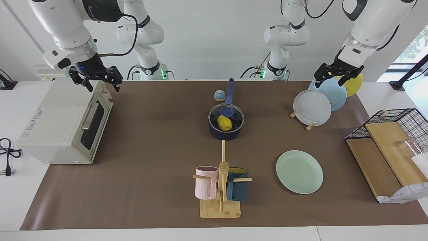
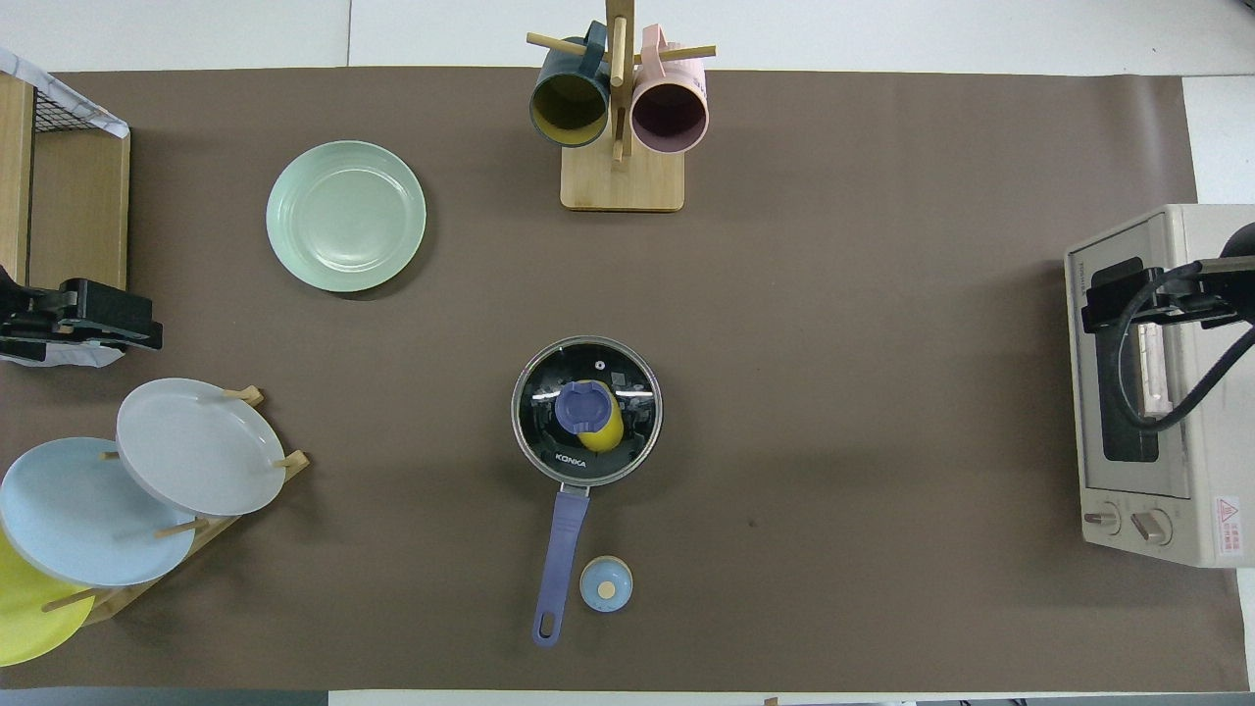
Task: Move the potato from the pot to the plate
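Note:
The dark navy pot (image 1: pixel 224 134) (image 2: pixel 537 453) stands mid-table with its blue handle pointing toward the robots. A glass lid with a blue knob (image 1: pixel 226 110) (image 2: pixel 578 406) covers it. Through the glass I see the yellow potato (image 1: pixel 224 124) (image 2: pixel 612 432) inside. The mint-green plate (image 1: pixel 299 171) (image 2: pixel 345 216) lies bare, farther from the robots, toward the left arm's end. My left gripper (image 1: pixel 331 80) (image 2: pixel 88 324) hangs open over the plate rack. My right gripper (image 1: pixel 100 83) (image 2: pixel 1128 294) hangs open over the toaster oven. Neither holds anything.
A toaster oven (image 1: pixel 63 124) sits at the right arm's end. A plate rack (image 1: pixel 314 107) with grey-white, light blue and yellow plates, and a wire basket (image 1: pixel 391 134) with boards, are at the left arm's end. A mug tree (image 1: pixel 221 187) stands farther out. A small blue knob-like object (image 1: pixel 219 95) lies beside the pot handle.

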